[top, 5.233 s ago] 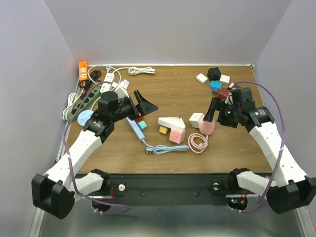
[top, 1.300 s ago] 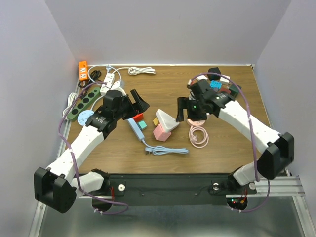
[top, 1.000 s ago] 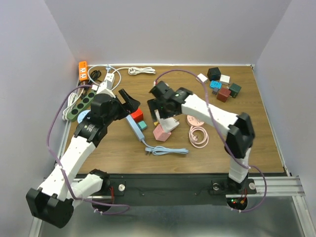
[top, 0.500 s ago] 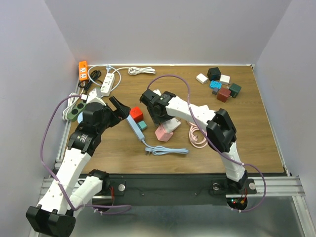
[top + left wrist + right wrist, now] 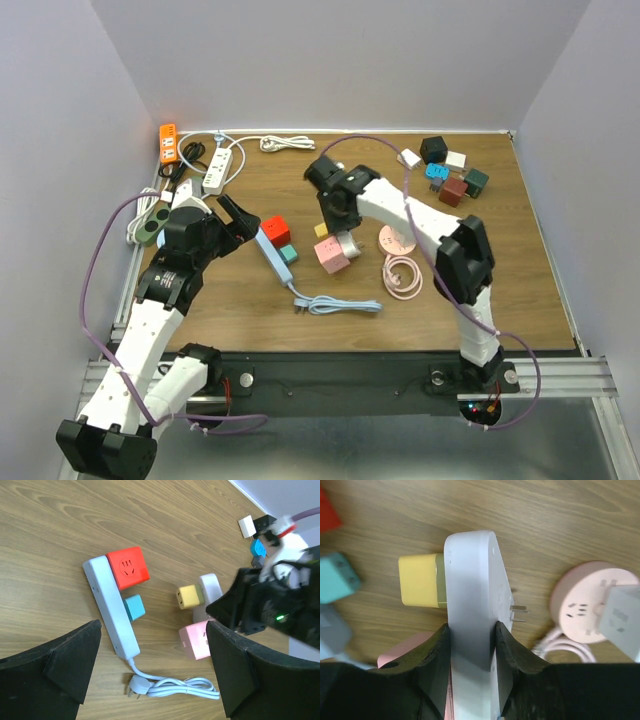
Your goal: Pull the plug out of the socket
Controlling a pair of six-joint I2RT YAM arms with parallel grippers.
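Wooden table [image 5: 500,290], enclosed by pale walls on three sides. Item under task: a white socket [image 5: 472,570] with a yellow plug [image 5: 418,580] seated in it, lying near the table's middle, just right of the strip [image 5: 112,615].

Right gripper [image 5: 472,630]: its fingers [image 5: 432,665] are closed on the near end of the socket, one on each long side, pinching it. The socket's long axis runs straight out from between the fingers, and its rounded far end points away from the wrist. The yellow plug projects sideways from the socket's left flank in the wrist view, at right angles to the long axis, and is butted against the socket body. Two metal prongs [image 5: 518,614] project from the opposite flank.

Pink cube [image 5: 330,256]: just beside the gripped end of the socket; contact cannot be confirmed. Round pink socket [image 5: 585,607]: to the right of the white one and apart from it, carrying a pale plug [image 5: 620,612]. A coiled pink cable [image 5: 400,275] lies nearer the arm bases.

Left gripper [image 5: 152,625]: fingers spread wide, nothing between them, hovering left of the strip. In the overhead view, the strip's long axis runs from far-left to near-right. A red cube [image 5: 127,567] and a teal cube [image 5: 134,607] sit one after the other along the strip's right edge.
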